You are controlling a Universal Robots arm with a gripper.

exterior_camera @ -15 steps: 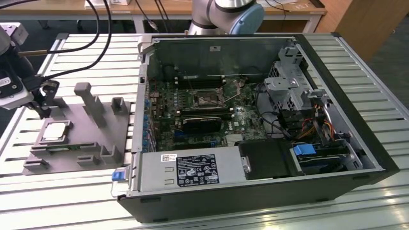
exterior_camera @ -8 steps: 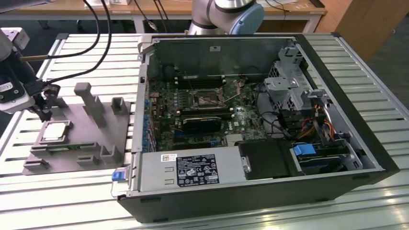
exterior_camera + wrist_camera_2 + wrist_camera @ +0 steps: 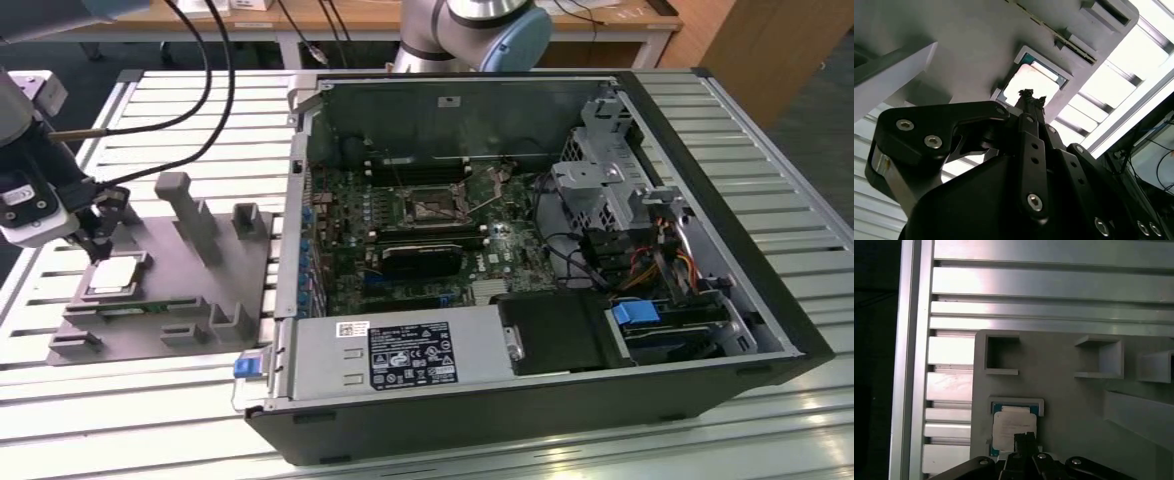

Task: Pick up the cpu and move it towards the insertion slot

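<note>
- Surface — a desk [image 3: 747, 120] of ribbed aluminium slats; behind it, pale wooden furniture [image 3: 627, 15] on a dark floor.
- On the desk, toward the exterior view's right, an open computer case [image 3: 747, 300] lies on its side with the motherboard exposed. The insertion slot [image 3: 434, 205], a dark square in a thin metal frame, sits near the board's middle.
- Beside the case, on the exterior view's left, a grey tray [image 3: 200, 260] with upright posts rests flat on the slats.
- The cpu [image 3: 114, 275] lies flat in a shallow recess of the tray, silver top upward, well apart from the insertion slot.
- Arm — its grey base [image 3: 474, 30] stands behind the case; black cables [image 3: 200, 60] run across the desk toward the wrist at the exterior view's left edge.
- The claw [image 3: 94, 245] points straight down over the tray, its slim black fingertips [image 3: 1025, 437] drawn together with nothing between them. They stand at one edge of the cpu; whether they touch it cannot be told.
</note>
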